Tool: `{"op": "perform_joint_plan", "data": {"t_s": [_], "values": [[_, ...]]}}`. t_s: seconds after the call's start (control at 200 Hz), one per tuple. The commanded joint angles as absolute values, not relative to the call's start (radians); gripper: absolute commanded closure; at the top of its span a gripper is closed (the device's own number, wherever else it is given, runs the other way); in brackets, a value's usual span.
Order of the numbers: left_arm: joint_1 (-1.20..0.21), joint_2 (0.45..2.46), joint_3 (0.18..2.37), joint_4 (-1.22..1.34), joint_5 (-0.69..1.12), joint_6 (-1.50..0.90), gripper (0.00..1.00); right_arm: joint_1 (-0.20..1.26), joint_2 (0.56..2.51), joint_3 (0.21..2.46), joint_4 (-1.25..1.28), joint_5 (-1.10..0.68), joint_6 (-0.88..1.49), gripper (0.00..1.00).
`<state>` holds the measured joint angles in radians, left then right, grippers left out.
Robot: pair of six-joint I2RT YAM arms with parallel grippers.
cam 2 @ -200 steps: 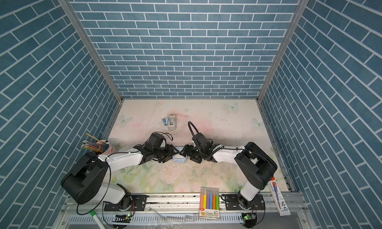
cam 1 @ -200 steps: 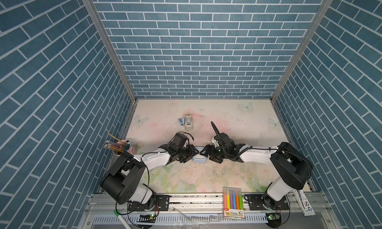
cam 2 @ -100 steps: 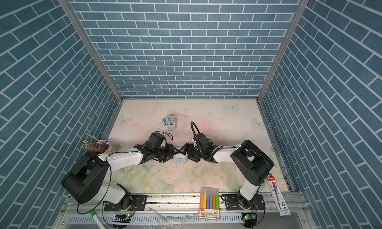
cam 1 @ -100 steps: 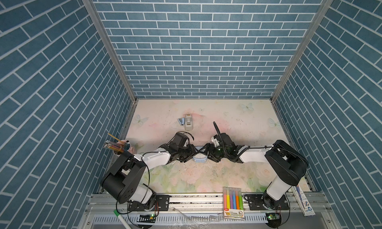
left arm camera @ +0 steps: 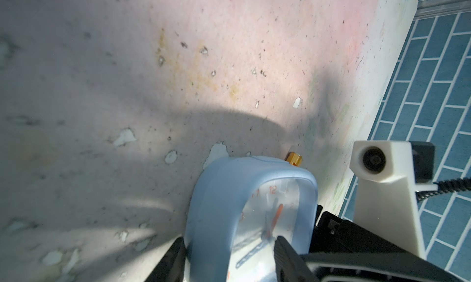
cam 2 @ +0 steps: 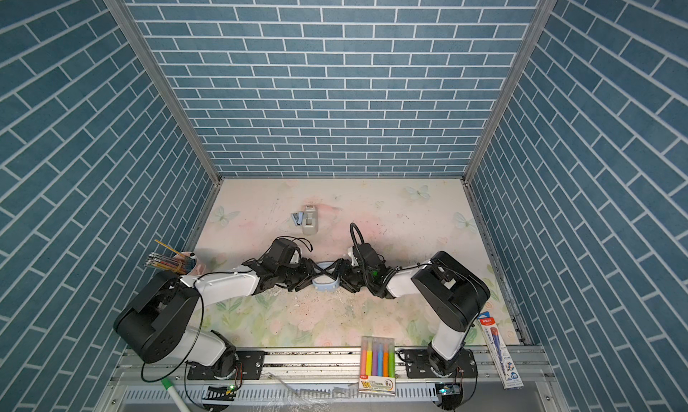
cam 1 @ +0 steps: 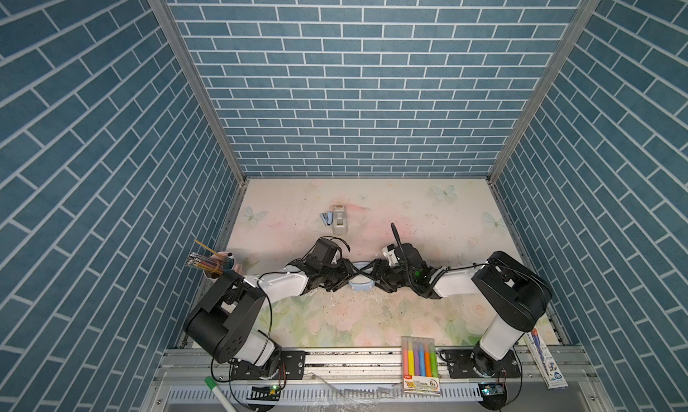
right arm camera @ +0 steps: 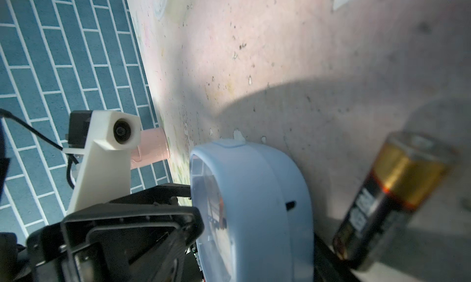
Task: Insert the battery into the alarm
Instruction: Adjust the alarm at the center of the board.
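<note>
1. A pack of coloured markers lay on the front rail, and a long pencil box lay at the rail's right end.
2. Further in, both arms reached toward the middle of the table, where the alarm sat between their tips in both top views.
3. The left gripper clamped the alarm, with one finger on the clear face and the other on the blue back.
4. The right gripper met it from the opposite side. In the right wrist view the battery stood just behind the alarm's back, its black end against a dark finger and its gold end pointing away. The second finger was hidden, so I could not tell whether the jaws had closed on it.
5. From the left wrist, only the battery's gold tip peeked past the alarm's top edge.
6. A pink cup of pencils stood at the left edge.
7. Farthest back, well apart, lay a grey boxy device with a small blue item just beside it.
</note>
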<state>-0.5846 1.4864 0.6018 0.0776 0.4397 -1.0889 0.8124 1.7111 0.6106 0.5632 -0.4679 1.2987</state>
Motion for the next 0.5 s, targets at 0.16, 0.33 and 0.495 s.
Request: {"op": "perform_joint_plan", "data": {"t_s": [0.16, 0.33, 0.495], "values": [[-0.592, 1.507, 0.600, 0.097, 0.443, -1.094, 0.44, 0.817, 1.641, 0.590, 0.593, -0.451, 1.306, 0.39], [-0.592, 1.512, 0.598, 0.103, 0.448, -1.094, 0.44, 0.819, 1.575, 0.593, 0.563, -0.433, 1.260, 0.48], [-0.592, 1.523, 0.596, 0.120, 0.453, -1.124, 0.45, 0.819, 1.568, 0.617, 0.514, -0.436, 1.231, 0.64]]}}
